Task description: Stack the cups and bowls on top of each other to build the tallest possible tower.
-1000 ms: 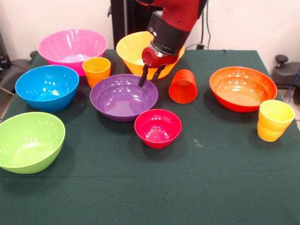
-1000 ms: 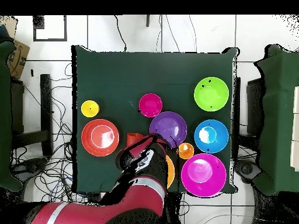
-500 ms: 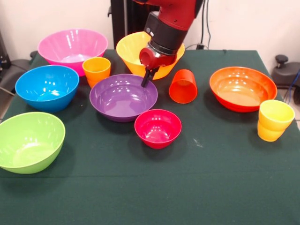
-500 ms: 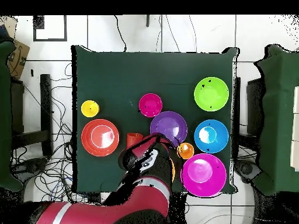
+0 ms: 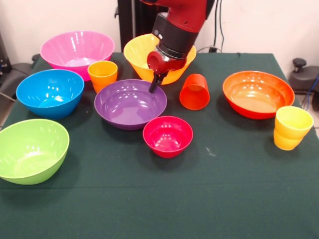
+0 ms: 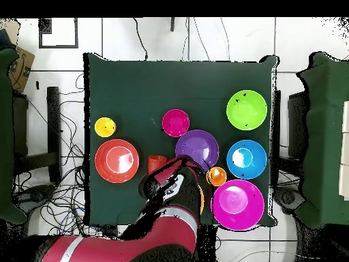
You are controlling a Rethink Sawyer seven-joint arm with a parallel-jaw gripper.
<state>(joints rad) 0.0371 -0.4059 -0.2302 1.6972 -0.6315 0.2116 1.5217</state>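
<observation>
Shifted slightly left since before: purple bowl (image 5: 130, 104), far rim pinched in closed end effector (image 5: 155, 85), near yellow bowl (image 5: 142, 52).

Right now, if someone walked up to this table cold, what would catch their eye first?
Probably the red arm coming down at the table's far side, its gripper closed on the far rim of the wide purple bowl near the middle. Next, the bright spread around it: the tilted yellow bowl behind the arm, the pink bowl and blue bowl on the picture's left, and the green bowl nearest the camera.
</observation>
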